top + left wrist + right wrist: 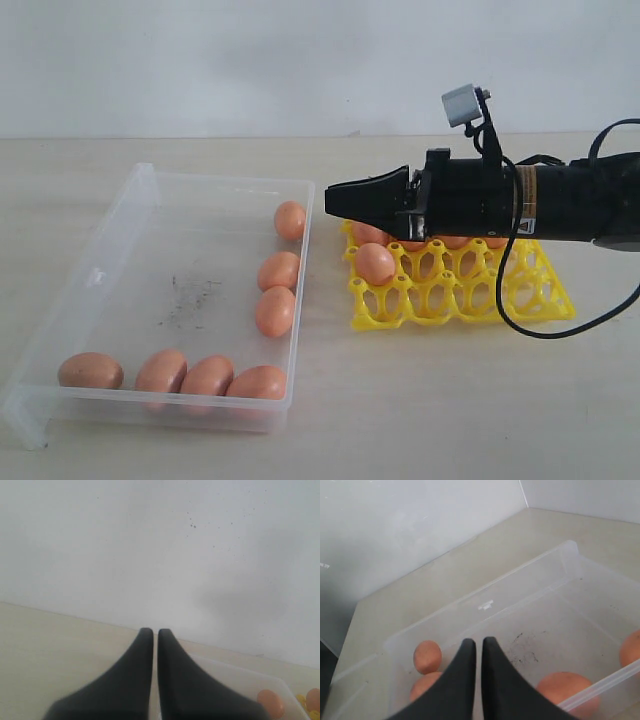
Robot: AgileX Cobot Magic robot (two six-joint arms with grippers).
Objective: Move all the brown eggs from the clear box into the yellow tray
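**Mia:** Where were the eggs?

**Tom:** Seven eggs [275,311] lay in the box [100,260], on the left of the frame. Three sat in a line by its right wall. Four sat in a line by its near wall, at the lower left.

**Mia:** And the tray?

**Tom:** The tray [530,290] sat on the counter [420,400], right of the middle, just beside the box. One egg showed well in a cup at the tray's left edge. A few more peeked out along the back row, but the arm hid them, so I could not count them.

**Mia:** What about the right tool?

**Tom:** The right tool [333,200] hung in the air at the middle of the frame, over the tray's left edge, with its tip near the box's right wall. Its jaws were pressed together and it held nothing.

**Mia:** And the left tool?

**Tom:** The left tool [155,630] did not show in the wide picture. Its own camera showed the jaws closed to a thin slit, with nothing in them.

**Mia:** So how far along was the job?

**Tom:** Partly done, I think. Some eggs were in the tray, but seven were left to move. The front cups looked open, so there was room. I think a tool would need to open up and go down for an egg in the box.
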